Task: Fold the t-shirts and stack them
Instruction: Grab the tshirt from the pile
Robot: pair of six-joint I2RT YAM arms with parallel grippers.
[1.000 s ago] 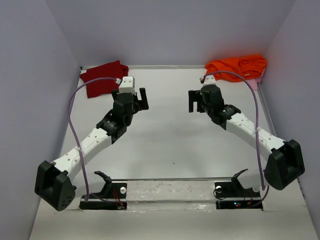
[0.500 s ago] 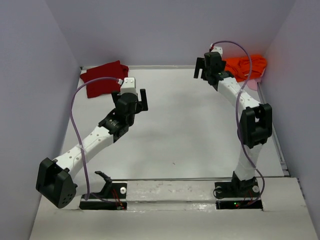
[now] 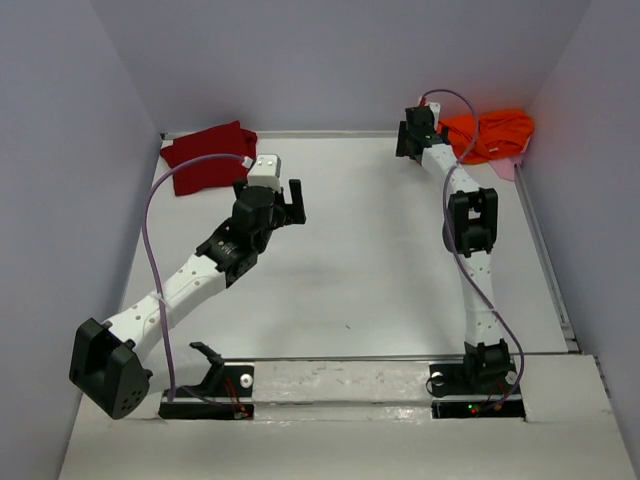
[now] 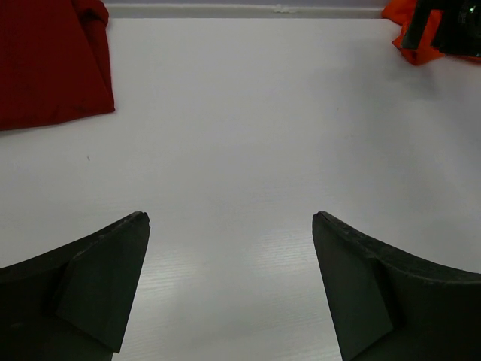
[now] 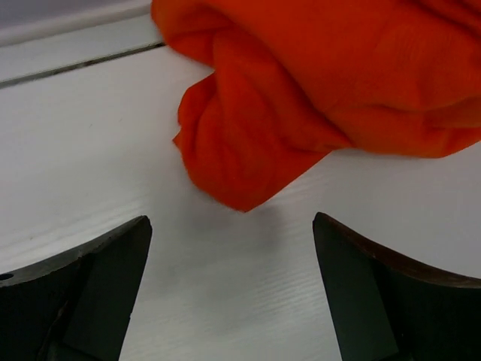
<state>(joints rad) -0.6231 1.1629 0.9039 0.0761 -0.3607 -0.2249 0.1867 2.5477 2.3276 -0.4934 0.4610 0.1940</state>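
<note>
Now both claws were spread wide, and only the right one was near cloth.

Far left, the dark red t-shirt (image 3: 205, 158) lay fairly flat in the table's (image 3: 350, 280) back corner, well apart from the left gripper (image 4: 230, 218). That gripper hovered over bare surface, jaws wide and holding nothing, probably parked mid-table where it blocked no folding room. Further right, the right arm stretched to the back edge, the right gripper (image 5: 231, 222) gaping just short of the nearest drooping fold of the orange t-shirt (image 3: 495, 133), which was crumpled in the far right corner. That fold looked the likeliest place to pinch. A pale pink t-shirt (image 3: 507, 168) edge peeked from under the orange heap.
</note>
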